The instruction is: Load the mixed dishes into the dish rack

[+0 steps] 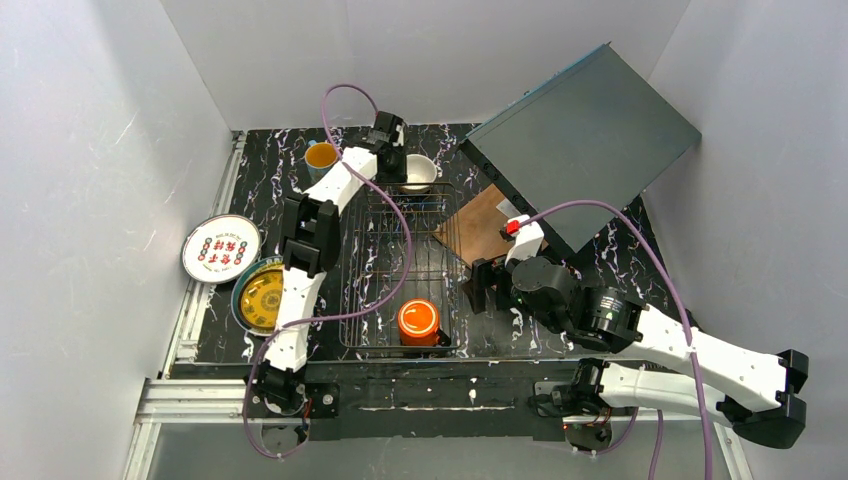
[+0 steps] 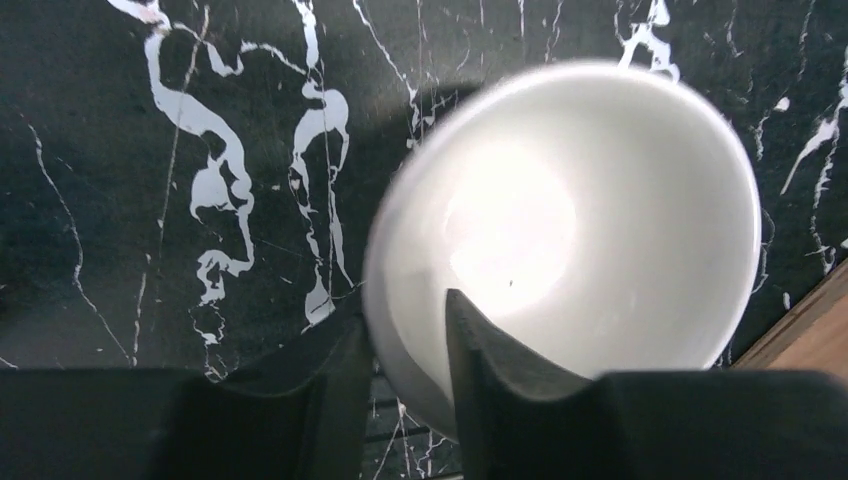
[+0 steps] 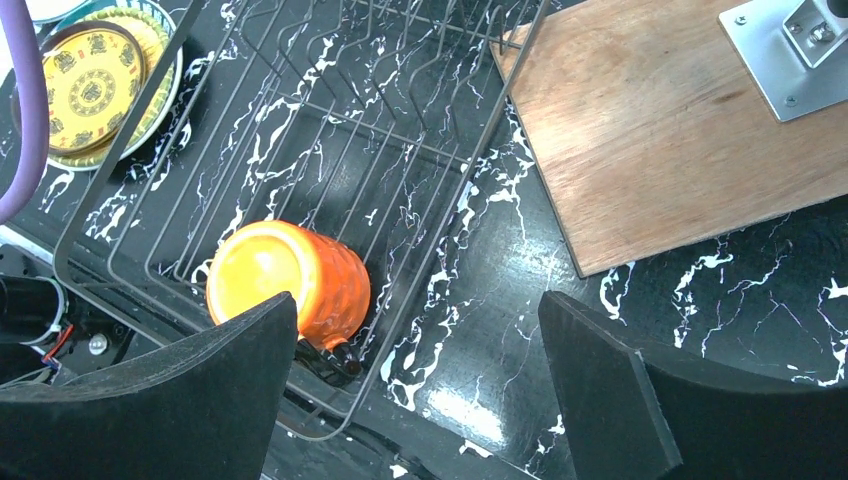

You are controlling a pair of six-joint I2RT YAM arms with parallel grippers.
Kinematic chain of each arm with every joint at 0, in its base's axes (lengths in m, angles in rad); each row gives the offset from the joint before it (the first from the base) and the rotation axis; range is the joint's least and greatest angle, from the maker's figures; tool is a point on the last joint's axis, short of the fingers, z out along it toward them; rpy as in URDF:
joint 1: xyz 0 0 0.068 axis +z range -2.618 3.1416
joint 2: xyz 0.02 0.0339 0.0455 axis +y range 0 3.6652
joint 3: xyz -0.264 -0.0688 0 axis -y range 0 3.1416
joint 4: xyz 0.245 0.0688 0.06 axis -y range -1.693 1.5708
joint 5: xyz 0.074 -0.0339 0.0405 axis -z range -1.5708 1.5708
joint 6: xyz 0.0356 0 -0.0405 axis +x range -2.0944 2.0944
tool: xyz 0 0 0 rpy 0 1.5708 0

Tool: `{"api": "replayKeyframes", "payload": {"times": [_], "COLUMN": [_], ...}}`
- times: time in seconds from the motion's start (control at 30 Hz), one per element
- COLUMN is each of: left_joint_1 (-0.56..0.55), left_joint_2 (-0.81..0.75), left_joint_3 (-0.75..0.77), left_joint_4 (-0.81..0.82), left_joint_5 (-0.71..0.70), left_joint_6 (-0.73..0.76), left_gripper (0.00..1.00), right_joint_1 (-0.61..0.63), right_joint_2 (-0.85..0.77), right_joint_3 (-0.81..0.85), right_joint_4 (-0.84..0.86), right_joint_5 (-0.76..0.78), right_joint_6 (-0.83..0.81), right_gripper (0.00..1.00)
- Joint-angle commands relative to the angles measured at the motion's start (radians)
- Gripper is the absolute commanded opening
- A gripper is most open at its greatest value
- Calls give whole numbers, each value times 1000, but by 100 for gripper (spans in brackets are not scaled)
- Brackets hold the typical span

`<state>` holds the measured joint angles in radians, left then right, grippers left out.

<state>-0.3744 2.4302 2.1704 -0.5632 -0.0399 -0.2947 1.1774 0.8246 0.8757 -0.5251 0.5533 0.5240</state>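
The left end effector [image 2: 402, 312] pinched only the rim of the white-and-tan bowl [image 2: 600, 200], at the far end of the dish rack [image 3: 455, 200]. That thin hold could slip, so the bowl might drop. The right end effector [image 3: 418, 300] hung open.

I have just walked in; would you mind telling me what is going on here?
The left gripper appears to pinch the near rim of the white-and-tan bowl, one finger inside and one outside, just beyond the far end of the dish rack. The orange mug already sits at the rack's near end. The right gripper hovers open beside the rack, holding nothing. The blue patterned mug, yellow ornate plate and white plate wait outside the rack, to its left.
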Motion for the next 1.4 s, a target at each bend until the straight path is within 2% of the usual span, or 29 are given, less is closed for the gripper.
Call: {"api": "replayKeyframes", "payload": {"times": [0.0, 0.03, 0.2, 0.33, 0.47, 0.57, 0.67, 0.77, 0.83, 0.9, 0.93, 0.97, 1.0, 1.07, 1.13, 1.17, 1.2, 1.27, 1.37], "left_joint_1": [-3, -3, -1, 30, 94, 153, 200, 214, 221, 227, 228, 226, 212, 203, 202, 201, 201, 201, 201], "left_joint_2": [-7, -7, -42, -157, -298, -464, -670, -914, -1120, -1328, -1402, -1438, -1500, -1571, -1568, -1611, -1621, -1615, -1595], "left_joint_3": [87, 104, 250, 261, 226, 75, -140, -446, -702, -951, -1056, -1113, -1203, -1331, -1364, -1443, -1448, -1458, -1446], "left_joint_4": [-8, -11, -46, -25, -78, -82, -66, 83, 224, 374, 501, 552, 626, 758, 739, 814, 793, 791, 750], "left_joint_5": [-43, -60, -149, -195, -217, -151, -37, 124, 252, 444, 610, 691, 703, 745, 798, 793, 787, 781, 782], "left_joint_6": [15, 17, 80, 118, 66, -12, -106, -192, -271, -320, -332, -310, -271, -275, -249, -256, -255, -260, -238], "left_gripper": [20, 14, 0, 0, 0, 0, 0, 0, 0, 0, 0, 0, 0, 0, 0, 0, 0, 0, 0], "right_joint_1": [-6, -6, -5, -6, -7, -7, -7, -8, -10, -21, -42, -57, -91, -152, -200, -205, -204, -204, -203], "right_joint_2": [-10, -9, 3, 24, 46, 71, 102, 149, 190, 230, 253, 278, 307, 335, 389, 399, 383, 395, 441], "right_joint_3": [25, 30, 55, 77, 97, 117, 137, 171, 214, 286, 330, 383, 465, 509, 534, 515, 452, 431, 474], "right_joint_4": [3, -1, -21, -31, -32, -35, -24, -9, -7, 8, 46, 41, 24, 49, 78, 86, 187, 274, 243], "right_joint_5": [35, 38, 50, 47, 25, 7, -13, -44, -83, -212, -368, -463, -559, -680, -788, -647, -651, -676, -606], "right_joint_6": [-12, -12, -12, -5, 3, 9, 8, -5, -7, -19, -68, -84, -87, -41, 39, 188, 243, 279, 313], "right_gripper": [98, 98, 98, 98, 98, 98, 98, 98, 98, 98, 98, 98, 98, 98, 98, 98, 98, 98, 98]}}
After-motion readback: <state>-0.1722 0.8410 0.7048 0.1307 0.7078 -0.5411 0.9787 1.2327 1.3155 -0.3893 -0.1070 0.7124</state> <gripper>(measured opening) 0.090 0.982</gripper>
